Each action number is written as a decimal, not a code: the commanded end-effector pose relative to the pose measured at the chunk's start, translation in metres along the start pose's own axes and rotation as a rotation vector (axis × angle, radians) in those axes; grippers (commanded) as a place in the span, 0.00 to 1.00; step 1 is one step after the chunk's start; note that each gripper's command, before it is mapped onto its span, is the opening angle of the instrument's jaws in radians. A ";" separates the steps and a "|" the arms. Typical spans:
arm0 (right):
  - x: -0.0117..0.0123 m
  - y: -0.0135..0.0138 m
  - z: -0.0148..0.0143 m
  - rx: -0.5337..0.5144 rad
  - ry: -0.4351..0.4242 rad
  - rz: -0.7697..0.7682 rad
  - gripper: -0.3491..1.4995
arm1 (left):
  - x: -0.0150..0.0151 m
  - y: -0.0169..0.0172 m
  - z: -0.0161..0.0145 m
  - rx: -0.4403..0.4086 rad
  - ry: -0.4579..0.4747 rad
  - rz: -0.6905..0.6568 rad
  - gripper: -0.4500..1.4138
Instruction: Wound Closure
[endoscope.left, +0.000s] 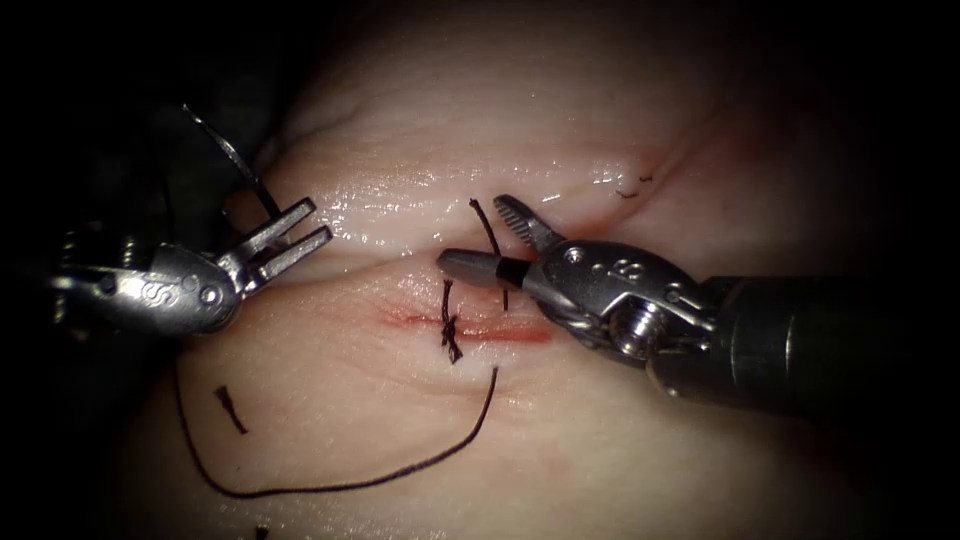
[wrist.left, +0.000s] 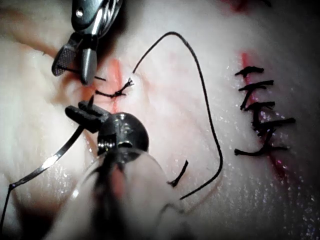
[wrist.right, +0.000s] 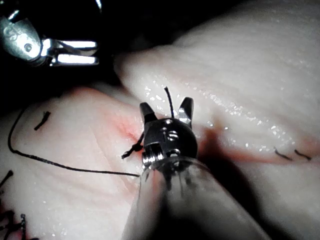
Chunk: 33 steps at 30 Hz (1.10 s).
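The cut (endoscope.left: 500, 332) in the tissue (endoscope.left: 620, 450) runs across the middle, reddened, with a dark knot (endoscope.left: 450, 330) tied over it. My right gripper (endoscope.left: 478, 232) is open just above the cut, and a short upright thread end (endoscope.left: 488, 232) stands between its jaws, also seen from behind as the thread end (wrist.right: 167, 100). My left gripper (endoscope.left: 318, 222), left of the cut, is shut on the curved needle (endoscope.left: 235, 158) near one end. The needle is out of the tissue and arcs up and away. The long thread (endoscope.left: 330, 488) loops from beside the knot toward the left.
A cut piece of thread (endoscope.left: 230, 408) lies on the tissue at lower left, and small pieces (endoscope.left: 630, 190) lie at upper right. Several finished stitches (wrist.left: 260, 120) cross another red line. A shiny fold (endoscope.left: 420, 200) rises behind the cut.
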 end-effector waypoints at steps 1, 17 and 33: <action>-0.0004 -0.0002 0.0013 0.000 -0.007 -0.007 0.67 | -0.0002 0.0007 0.0005 -0.001 0.000 -0.001 0.00; 0.0047 0.0004 -0.0036 -0.065 0.138 0.088 0.00 | -0.0002 0.0011 0.0008 -0.011 -0.009 0.005 0.00; 0.0047 0.0010 -0.0053 -0.024 0.267 0.100 0.94 | 0.0009 0.0009 0.0072 -0.046 -0.023 0.003 0.00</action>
